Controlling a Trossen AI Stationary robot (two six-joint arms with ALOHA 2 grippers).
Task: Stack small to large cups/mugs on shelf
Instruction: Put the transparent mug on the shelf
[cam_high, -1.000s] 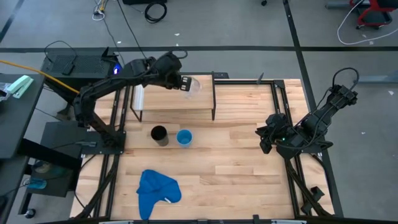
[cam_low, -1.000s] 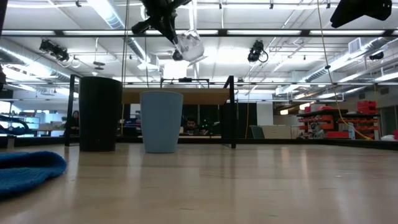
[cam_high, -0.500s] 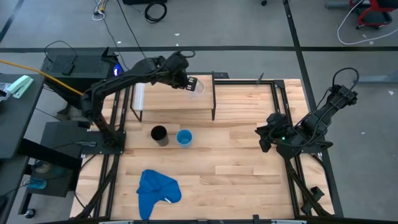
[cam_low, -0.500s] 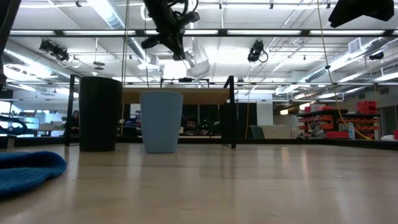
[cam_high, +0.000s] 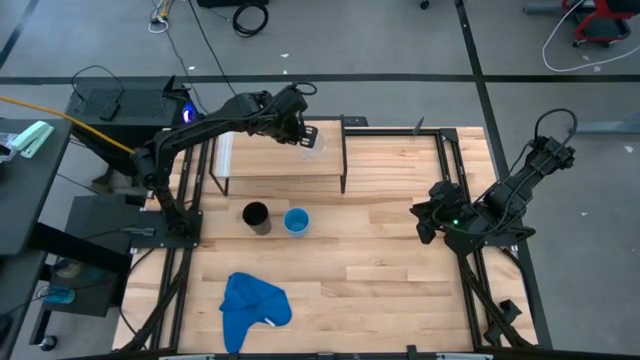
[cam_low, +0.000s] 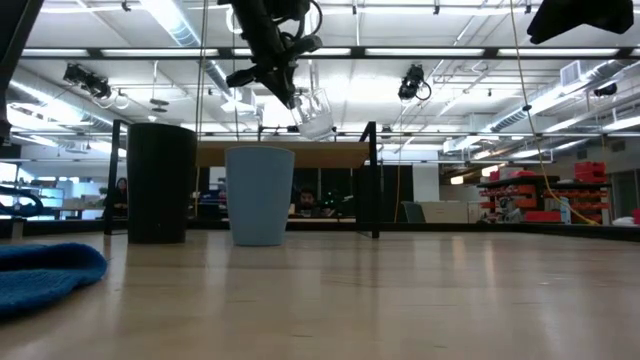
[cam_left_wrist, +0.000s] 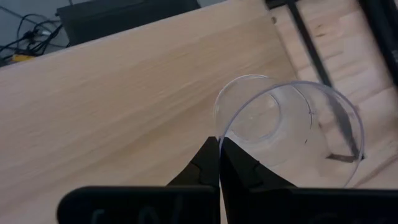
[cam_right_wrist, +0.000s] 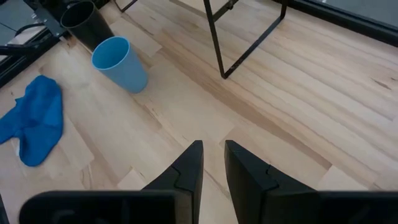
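**Clear cup carried over the shelf**

Gripper (cam_left_wrist: 219, 149) on my left arm, pinched shut on the rim of the small clear cup (cam_left_wrist: 286, 127), hangs tilted above the shelf (cam_high: 270, 160), upper centre of the high view. Next I judge: level it, lower, release. My right gripper (cam_right_wrist: 212, 163) waits slightly parted at right.

Left claw (cam_high: 303, 133) hangs over the shelf's (cam_high: 270, 160) right end, clear cup (cam_high: 313, 141) in it; black cup (cam_high: 256, 216) and blue cup (cam_high: 296, 221) sit side by side before the shelf; cloth (cam_high: 252, 303) nearer still.
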